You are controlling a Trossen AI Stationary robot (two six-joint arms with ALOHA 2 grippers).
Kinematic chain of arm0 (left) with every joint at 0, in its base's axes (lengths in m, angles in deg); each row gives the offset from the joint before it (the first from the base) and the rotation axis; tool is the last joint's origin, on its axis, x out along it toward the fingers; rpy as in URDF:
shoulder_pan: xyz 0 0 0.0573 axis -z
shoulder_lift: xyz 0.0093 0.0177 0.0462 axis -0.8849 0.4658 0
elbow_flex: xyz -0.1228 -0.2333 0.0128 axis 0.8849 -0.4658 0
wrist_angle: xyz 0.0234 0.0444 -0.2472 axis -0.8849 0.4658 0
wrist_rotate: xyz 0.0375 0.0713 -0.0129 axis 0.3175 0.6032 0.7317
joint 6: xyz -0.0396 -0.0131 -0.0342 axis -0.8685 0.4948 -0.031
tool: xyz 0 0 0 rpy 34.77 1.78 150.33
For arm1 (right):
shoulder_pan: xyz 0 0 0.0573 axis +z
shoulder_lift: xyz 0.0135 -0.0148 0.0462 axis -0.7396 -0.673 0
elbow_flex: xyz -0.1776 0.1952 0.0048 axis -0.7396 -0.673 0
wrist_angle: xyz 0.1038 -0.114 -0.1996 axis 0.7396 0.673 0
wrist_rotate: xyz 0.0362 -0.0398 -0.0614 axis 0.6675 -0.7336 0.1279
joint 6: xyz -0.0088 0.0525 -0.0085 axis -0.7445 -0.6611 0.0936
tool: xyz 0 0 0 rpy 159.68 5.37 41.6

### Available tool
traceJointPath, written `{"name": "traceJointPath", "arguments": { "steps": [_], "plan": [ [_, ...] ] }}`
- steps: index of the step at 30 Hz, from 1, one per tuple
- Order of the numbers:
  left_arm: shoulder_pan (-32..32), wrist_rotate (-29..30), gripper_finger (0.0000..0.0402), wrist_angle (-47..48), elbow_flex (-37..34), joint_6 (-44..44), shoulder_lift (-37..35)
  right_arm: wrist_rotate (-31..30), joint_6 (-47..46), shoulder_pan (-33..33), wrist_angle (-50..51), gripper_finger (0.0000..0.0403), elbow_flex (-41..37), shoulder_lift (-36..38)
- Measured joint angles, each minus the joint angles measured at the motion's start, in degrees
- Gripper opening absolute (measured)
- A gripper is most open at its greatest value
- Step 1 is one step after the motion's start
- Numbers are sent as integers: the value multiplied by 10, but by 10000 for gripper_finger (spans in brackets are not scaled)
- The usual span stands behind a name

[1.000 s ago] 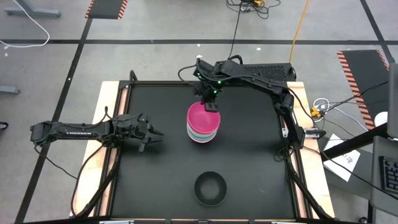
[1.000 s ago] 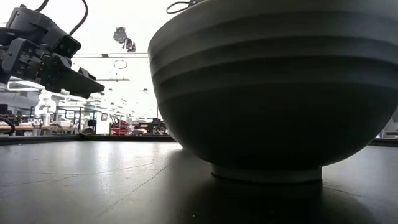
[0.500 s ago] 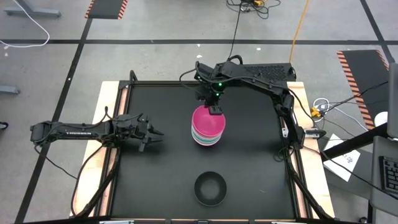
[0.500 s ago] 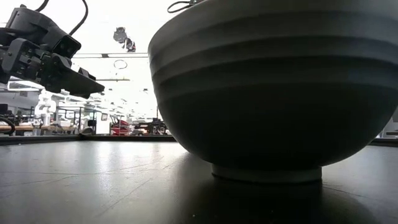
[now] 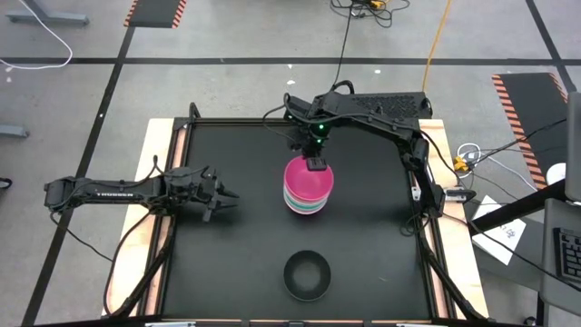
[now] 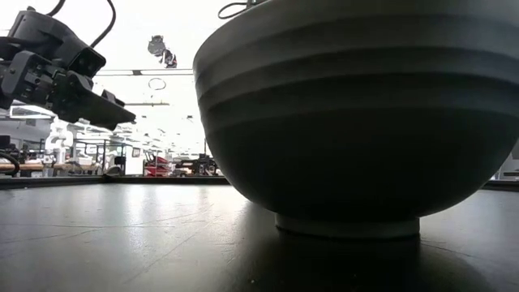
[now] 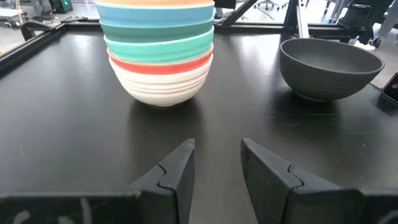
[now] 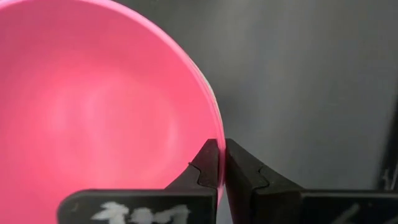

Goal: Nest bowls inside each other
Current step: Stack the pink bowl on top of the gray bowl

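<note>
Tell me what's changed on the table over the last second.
The right gripper, shut on the rim of the magenta bowl, has dragged the stack of bowls toward the table's right and slightly toward the black bowl. The grip itself is unchanged. The black bowl has not moved, and the left gripper still waits, fingers apart and empty, at the left side.

Bowl stack (image 5: 308,188) mid-table; lone bowl (image 5: 306,275) near front edge.
</note>
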Motion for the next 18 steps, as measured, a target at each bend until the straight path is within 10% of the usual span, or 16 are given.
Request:
{"name": "traceJointPath", "arguments": {
  "steps": [18],
  "plan": [
    [0,0,131,12,0,0,0,-65,-31,29,24,1,0,-3]
  ]
}}
